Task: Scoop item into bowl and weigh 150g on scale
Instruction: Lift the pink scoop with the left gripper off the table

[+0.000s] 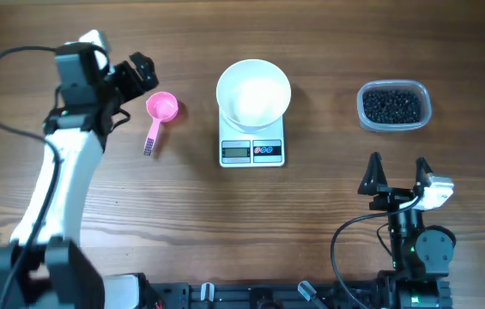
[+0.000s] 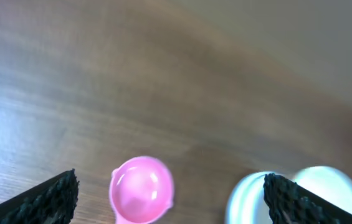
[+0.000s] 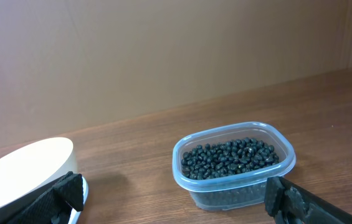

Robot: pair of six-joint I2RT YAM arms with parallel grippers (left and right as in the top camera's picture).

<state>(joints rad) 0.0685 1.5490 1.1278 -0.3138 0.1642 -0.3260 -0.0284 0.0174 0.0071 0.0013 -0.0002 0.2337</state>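
Pink plastic is the first worry. The scoop (image 1: 157,122) lies flat on the table (image 1: 311,223), left of the scale (image 1: 252,151), with its cup toward the left gripper (image 2: 169,186) and its thin handle pointing away. That gripper hovers close by with its fingers spread wide and nothing in them. In the left wrist view the cup sits between the two fingers, so closing there would likely pinch the round cup instead of the handle. It could also nudge the light scoop along the wood.

The white bowl (image 1: 253,93) is empty and sits on the scale. A careless pass of the arm could shift it off centre and spoil the reading. The display is too small to read.

The beans (image 3: 228,158) are all in the clear tub (image 3: 238,186), well apart on the right. The right gripper (image 1: 397,167) waits nearer the table's front edge, fingers fully apart and holding nothing. If the tub is not steadied, digging in may slide or tip it. The beans are small and round — a heaped scoop carried all the way across would probably shed some, and they would roll. The last few scoops could overshoot the target.
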